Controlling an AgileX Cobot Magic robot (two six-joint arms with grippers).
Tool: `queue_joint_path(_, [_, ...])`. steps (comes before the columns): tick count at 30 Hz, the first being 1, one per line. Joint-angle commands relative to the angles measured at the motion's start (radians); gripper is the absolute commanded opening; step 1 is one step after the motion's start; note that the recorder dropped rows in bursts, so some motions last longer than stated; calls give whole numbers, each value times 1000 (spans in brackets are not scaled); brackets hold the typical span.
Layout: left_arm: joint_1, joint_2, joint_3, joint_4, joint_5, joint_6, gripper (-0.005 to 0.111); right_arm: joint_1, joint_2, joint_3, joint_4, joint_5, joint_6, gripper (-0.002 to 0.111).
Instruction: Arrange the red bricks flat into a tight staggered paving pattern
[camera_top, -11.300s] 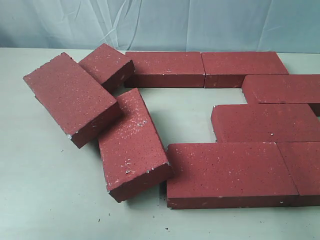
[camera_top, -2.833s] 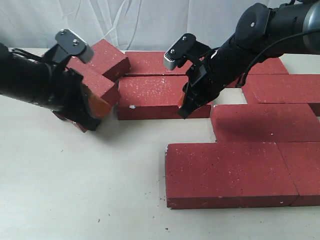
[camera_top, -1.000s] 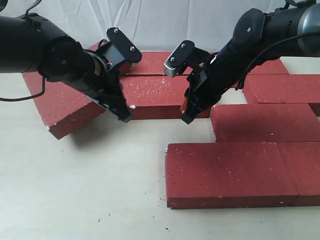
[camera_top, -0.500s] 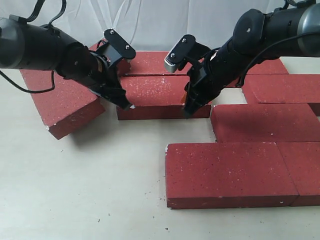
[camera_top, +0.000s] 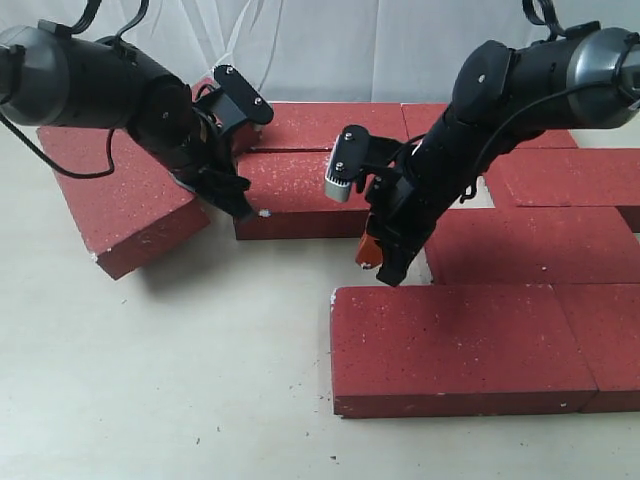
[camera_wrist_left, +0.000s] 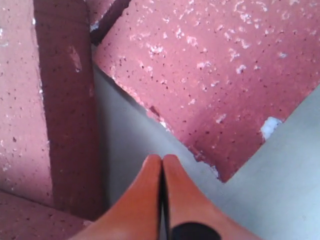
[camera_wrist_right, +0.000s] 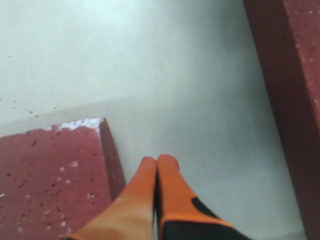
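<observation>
1. Table (camera_top: 170, 380), 6 to 9 o'clock: bare, open passage.
2. Skewed brick (camera_top: 115, 200), 10 o'clock: closes the left side; only a narrow wedge gap beside the middle brick (camera_top: 300, 190).
3. Front brick (camera_top: 460, 345), 4 o'clock: walls the table strip at centre, where the right gripper (camera_top: 375, 262) stands.

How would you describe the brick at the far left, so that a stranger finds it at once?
Start at the tidy rows of red bricks on the right of the table. Follow them leftwards, past the left arm, to the outermost brick. It is turned at an angle to the rows, outside the pattern.
</observation>
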Motion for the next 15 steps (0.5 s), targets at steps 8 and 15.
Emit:
queue_joint_path(8, [0, 41, -28, -10, 3, -8, 0, -5, 50, -3, 16, -98, -53, -1])
queue_joint_path(15, [0, 65, -30, 3, -4, -8, 0, -5, 56, -3, 19, -182, -43, -1])
